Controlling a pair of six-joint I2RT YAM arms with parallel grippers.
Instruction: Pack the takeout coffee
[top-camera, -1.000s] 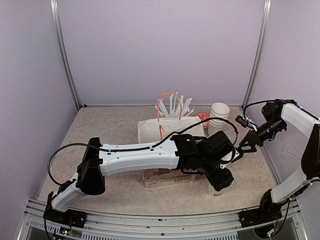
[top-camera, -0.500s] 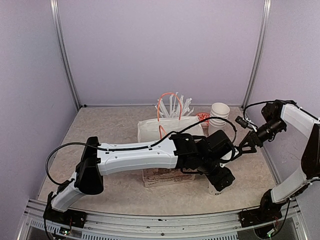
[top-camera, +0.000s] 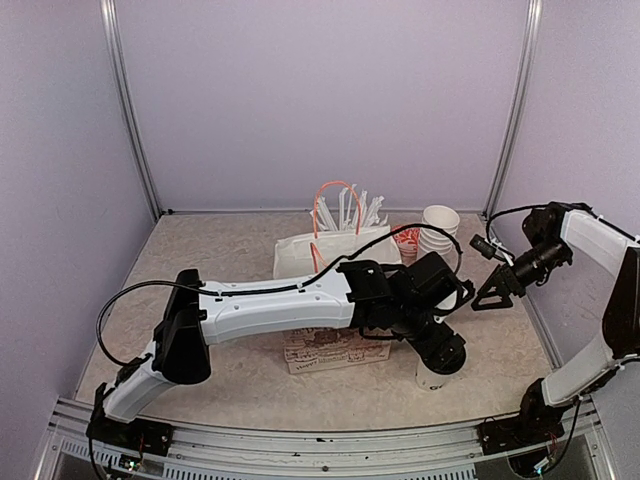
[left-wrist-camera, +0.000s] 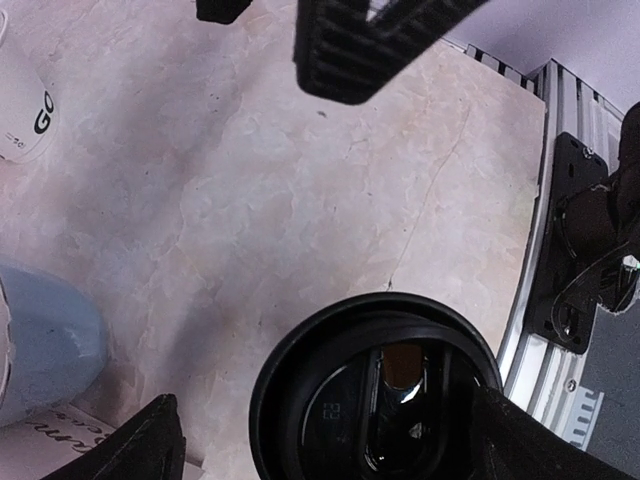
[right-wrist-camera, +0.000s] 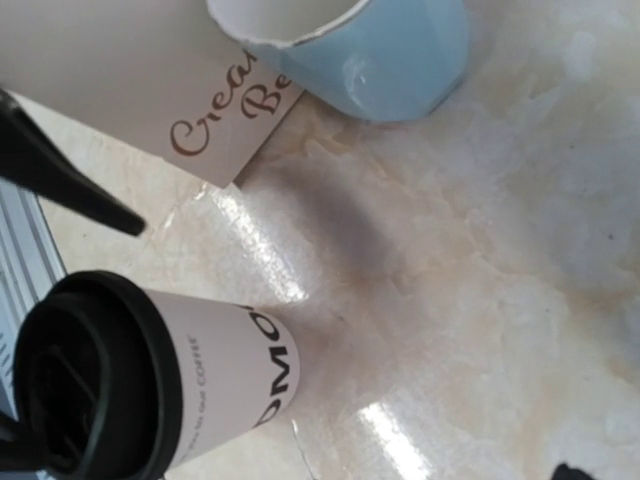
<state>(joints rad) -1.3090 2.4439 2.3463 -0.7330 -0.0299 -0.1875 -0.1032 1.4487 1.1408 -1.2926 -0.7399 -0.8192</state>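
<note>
Left arm reaches across toward 4 o'clock on the table (top-camera: 215, 262). Left hand (top-camera: 441, 350) hangs right over a lidded cup (top-camera: 432, 381), fingers (left-wrist-camera: 375, 40) apart and clamped on nothing. In my left wrist view the cup's black lid (left-wrist-camera: 375, 395) fills 6 o'clock, close under the hand; I can't tell whether anything touches it. The cup stands upright on the table, at 4 o'clock from the printed card (top-camera: 325, 350) and near its corner.

The cup (left-wrist-camera: 25, 110) stack, with "GO" print showing, sits at 10 o'clock in that wrist view, well apart from the lidded cup. Blue mug (left-wrist-camera: 45, 345) is at 8 o'clock in the same view, next to the card's edge.

Right hand (top-camera: 492, 292) hovers at 3 o'clock over the table, apart from the left hand, fingers spread, holding nothing. Its wrist view has the same lidded cup at 7 o'clock. The mug is at 1 o'clock and the card at 11.

White bag (top-camera: 330, 255) with orange handles stands at 12 o'clock from the card. Straws (top-camera: 350, 210) stick up at its back; in it or behind it, I can't tell. Cup stack (top-camera: 438, 228) is at 2 o'clock from the bag, just beside it. The lidded cup is on the table, outside the bag.
</note>
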